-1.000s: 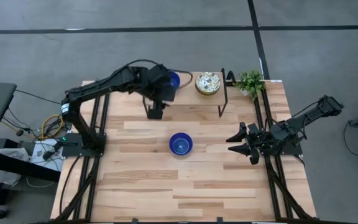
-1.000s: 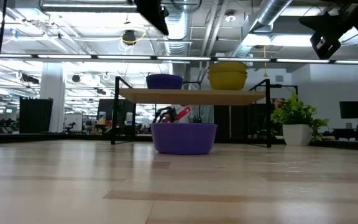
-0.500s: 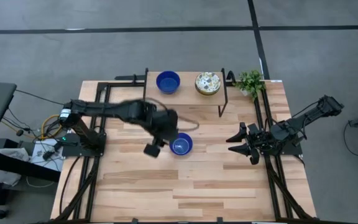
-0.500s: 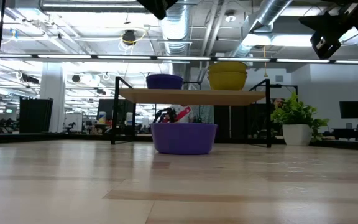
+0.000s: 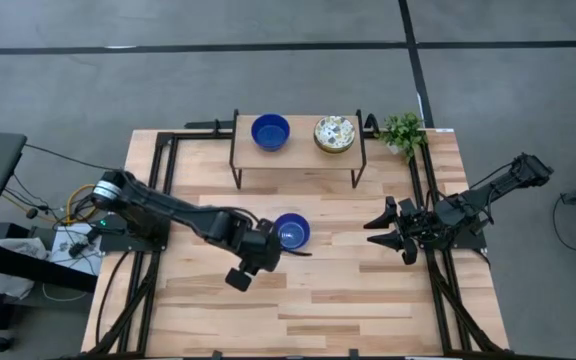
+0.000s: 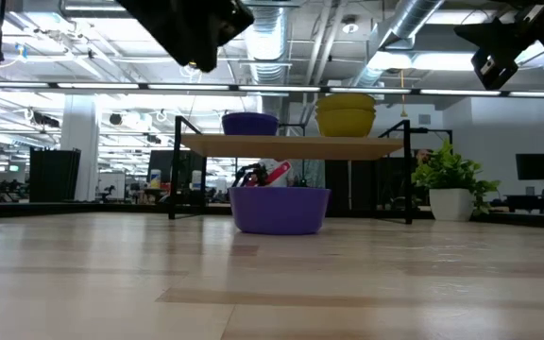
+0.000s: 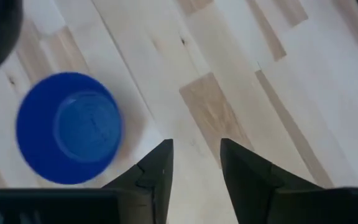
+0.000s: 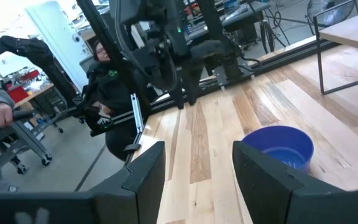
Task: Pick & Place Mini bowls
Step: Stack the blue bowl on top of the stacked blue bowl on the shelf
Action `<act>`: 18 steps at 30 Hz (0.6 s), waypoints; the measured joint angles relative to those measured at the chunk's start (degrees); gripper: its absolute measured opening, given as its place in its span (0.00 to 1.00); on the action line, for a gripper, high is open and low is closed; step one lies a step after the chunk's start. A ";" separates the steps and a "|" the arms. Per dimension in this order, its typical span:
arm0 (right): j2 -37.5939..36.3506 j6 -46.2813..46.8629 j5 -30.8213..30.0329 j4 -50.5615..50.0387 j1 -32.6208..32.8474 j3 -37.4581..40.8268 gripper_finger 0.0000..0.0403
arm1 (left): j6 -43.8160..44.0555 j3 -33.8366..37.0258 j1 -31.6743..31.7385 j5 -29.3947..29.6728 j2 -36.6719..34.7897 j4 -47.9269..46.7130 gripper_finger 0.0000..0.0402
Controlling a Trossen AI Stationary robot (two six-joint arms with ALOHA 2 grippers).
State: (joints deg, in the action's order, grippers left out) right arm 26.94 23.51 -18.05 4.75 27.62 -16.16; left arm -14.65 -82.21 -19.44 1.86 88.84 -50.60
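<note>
**Left arm above the table bowl, nothing gripped**

We take the blue bowl on the table (image 5: 291, 231) as our landmark. Just to its left, the left gripper (image 5: 240, 278) hangs in the air beside and slightly in front of it, touching nothing. In the left wrist view its fingers (image 7: 157, 171) stand a little apart, holding nothing, with bare wood showing in the gap and the bowl off to one side.

We judge the step in hand to be the approach to this bowl. To do it well, the gripper should be brought over the rim so that one finger goes inside the wall and one outside, the gap widened first, and the descent kept slow to avoid pushing the bowl across the table (image 5: 368, 300).

Behind the landmark, the shelf (image 5: 298, 150) carries a second blue bowl (image 5: 270, 131) and a floral bowl (image 5: 334, 134). Well to the right, the right gripper (image 5: 388, 228) waits near the table edge, fingers spread apart and empty.
</note>
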 joint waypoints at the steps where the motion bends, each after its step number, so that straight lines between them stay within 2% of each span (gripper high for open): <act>1: 0.00 0.02 0.01 0.00 0.00 0.00 0.44 | 0.48 0.75 -0.27 0.09 0.00 0.71 0.34; 7: -0.02 0.02 -0.01 0.02 0.00 0.00 0.44 | 1.07 5.28 -0.79 0.12 0.00 9.42 0.45; 10: -0.02 0.02 -0.01 0.02 0.00 0.00 0.44 | -1.00 7.80 -0.05 2.15 0.00 16.05 0.50; 18: -0.02 0.02 -0.01 0.02 0.00 0.00 0.44 | -1.58 10.83 4.75 2.85 1.81 20.19 0.54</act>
State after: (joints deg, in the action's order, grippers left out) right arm 26.92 23.53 -18.06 4.78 27.62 -16.16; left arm -16.23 -71.38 -14.69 4.71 90.65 -30.41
